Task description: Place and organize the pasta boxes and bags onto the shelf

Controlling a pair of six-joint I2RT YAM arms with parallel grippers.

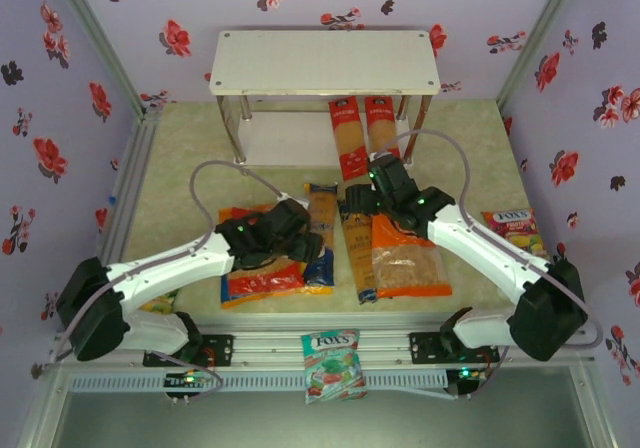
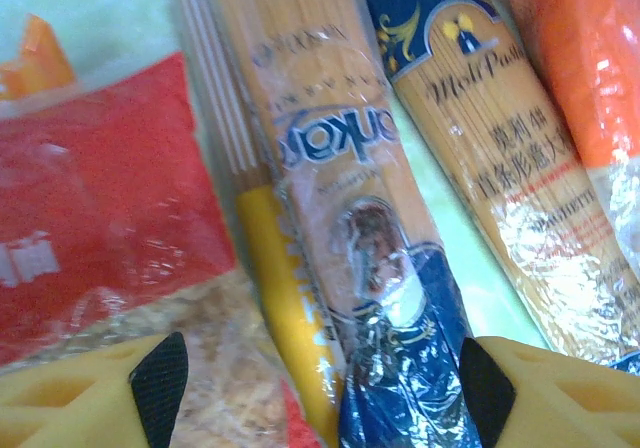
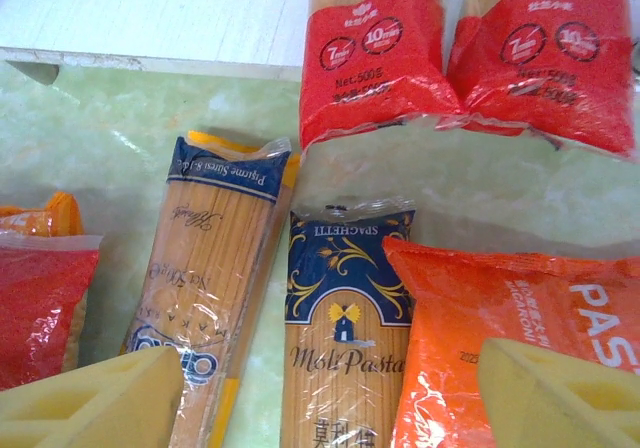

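Your left gripper [image 2: 322, 388] hangs jaws apart over the blue-ended spaghetti pack [image 2: 350, 218]. Your right gripper [image 3: 330, 368] gapes above the windmill spaghetti pack [image 3: 345, 338] and the orange bag [image 3: 500, 308].

The shelf [image 1: 325, 90] stands at the table's far edge, its top board [image 1: 325, 60] bare. On the lower board [image 1: 268, 140] the left half is free. Two red packs [image 1: 350, 138] take the right half and stick out past its front edge. Thin legs [image 1: 228, 128] stand at the front corners. The table [image 1: 180, 158] is bare toward the far-left corner. The middle is crowded: a red bag [image 1: 262, 281], two blue packs [image 1: 321, 208] and an orange bag [image 1: 410, 268] lie side by side with narrow gaps. A candy bag [image 1: 515, 230] lies by the right edge.
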